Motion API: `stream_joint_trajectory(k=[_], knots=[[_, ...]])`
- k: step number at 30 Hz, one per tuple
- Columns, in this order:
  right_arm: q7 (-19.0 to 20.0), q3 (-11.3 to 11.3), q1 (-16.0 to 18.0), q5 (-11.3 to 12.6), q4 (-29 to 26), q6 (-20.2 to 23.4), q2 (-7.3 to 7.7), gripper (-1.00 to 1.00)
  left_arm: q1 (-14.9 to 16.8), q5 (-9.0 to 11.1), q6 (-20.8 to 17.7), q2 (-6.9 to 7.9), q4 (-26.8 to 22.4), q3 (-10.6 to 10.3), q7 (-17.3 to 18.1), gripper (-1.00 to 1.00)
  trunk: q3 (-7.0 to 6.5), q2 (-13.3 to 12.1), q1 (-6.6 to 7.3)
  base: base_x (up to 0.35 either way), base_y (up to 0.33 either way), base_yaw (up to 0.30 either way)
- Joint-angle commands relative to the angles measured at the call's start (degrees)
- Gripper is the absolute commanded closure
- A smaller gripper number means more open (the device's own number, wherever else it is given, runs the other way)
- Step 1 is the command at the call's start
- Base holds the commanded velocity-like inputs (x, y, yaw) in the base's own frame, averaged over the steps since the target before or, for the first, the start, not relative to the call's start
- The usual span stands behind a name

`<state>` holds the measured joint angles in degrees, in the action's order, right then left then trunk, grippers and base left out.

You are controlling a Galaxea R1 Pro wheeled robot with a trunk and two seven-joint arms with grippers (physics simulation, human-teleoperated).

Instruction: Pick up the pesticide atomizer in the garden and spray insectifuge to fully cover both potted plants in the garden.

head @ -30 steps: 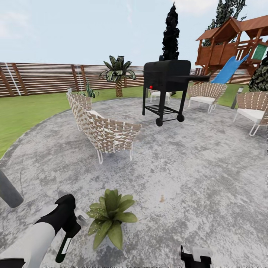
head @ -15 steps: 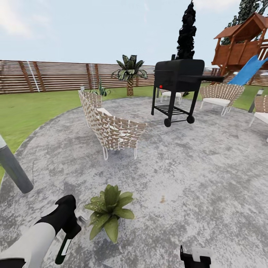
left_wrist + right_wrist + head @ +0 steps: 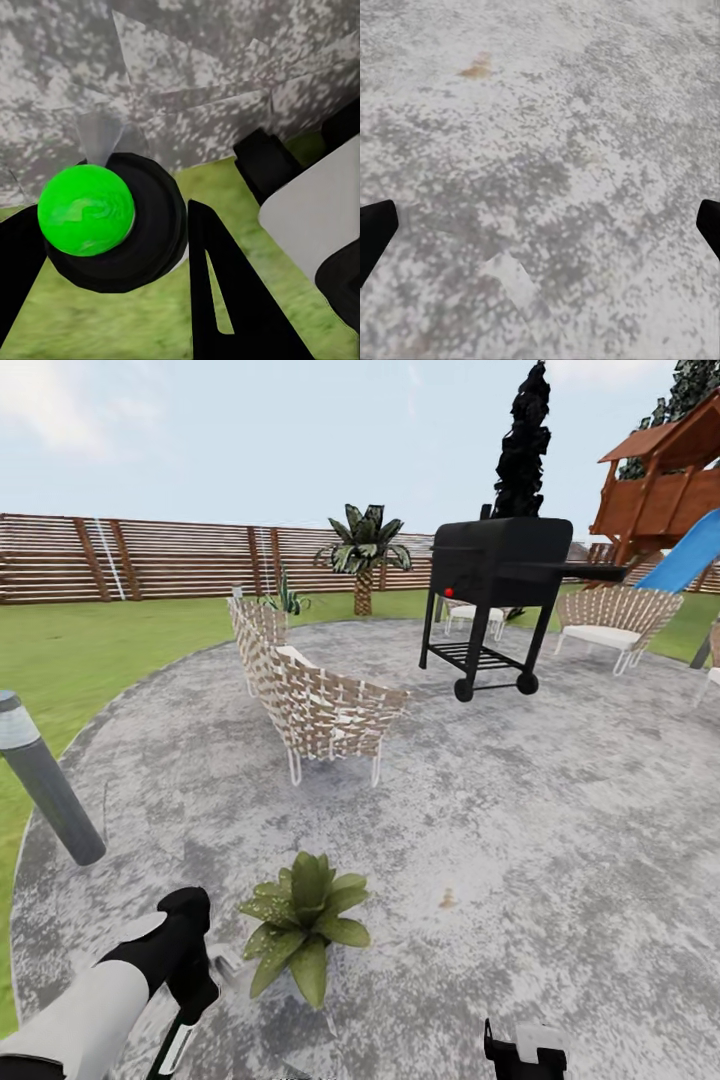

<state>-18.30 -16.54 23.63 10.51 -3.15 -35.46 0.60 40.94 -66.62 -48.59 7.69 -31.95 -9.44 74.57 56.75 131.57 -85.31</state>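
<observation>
Gripping the pesticide atomizer [image 3: 176,1048] in left claw [image 3: 190,990], beside potted plant [image 3: 303,932], right claw [image 3: 540,232] spread.

A green-leaved potted plant [image 3: 303,925] stands upright on the grey patio [image 3: 520,830] — atomizer [image 3: 176,1046] just beside it.

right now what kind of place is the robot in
It looks like a back garden with a seating area: a round grey paved patio on lawn, woven chairs around a black grill, a slatted wooden fence behind, and a wooden playset.
</observation>
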Motion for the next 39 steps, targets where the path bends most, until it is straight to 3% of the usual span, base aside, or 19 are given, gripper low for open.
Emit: stream_joint_trajectory(k=[1,13,26,32,39], knots=[[-0.16,-0.51,0.03,0.48,-0.01,-0.13,0.01,-1.0,0.02,-0.22,-0.49,0.01,-0.15,-0.28,0.39,1.0,0.05,0.02,0.01,0.0,0.0,0.273],[-0.13,-0.51,0.01,0.48,-0.01,-0.13,0.01,-1.0,0.1,-0.18,-0.98,-0.83,-0.31,0.02,-2.95,1.0,0.05,0.02,0.01,-0.018,-0.127,0.111],[-0.13,-0.51,0.01,0.48,-0.01,-0.13,0.01,-1.0,0.1,-0.18,-1.06,-0.67,-0.38,0.32,-3.03,1.0,0.05,0.02,0.01,-0.047,-0.046,0.239],[-0.1,-0.51,0.01,0.48,-0.01,-0.13,0.01,-1.0,0.21,-0.1,-1.05,-0.77,-0.54,0.36,-3.28,1.0,0.05,0.02,0.01,-0.066,-0.068,0.027],[-0.13,-0.51,0.02,0.48,-0.01,-0.13,0.01,-1.0,0.38,0.55,-1.07,-0.84,-0.49,0.59,-6.21,1.0,0.05,0.02,0.01,0.033,-0.179,0.001]])
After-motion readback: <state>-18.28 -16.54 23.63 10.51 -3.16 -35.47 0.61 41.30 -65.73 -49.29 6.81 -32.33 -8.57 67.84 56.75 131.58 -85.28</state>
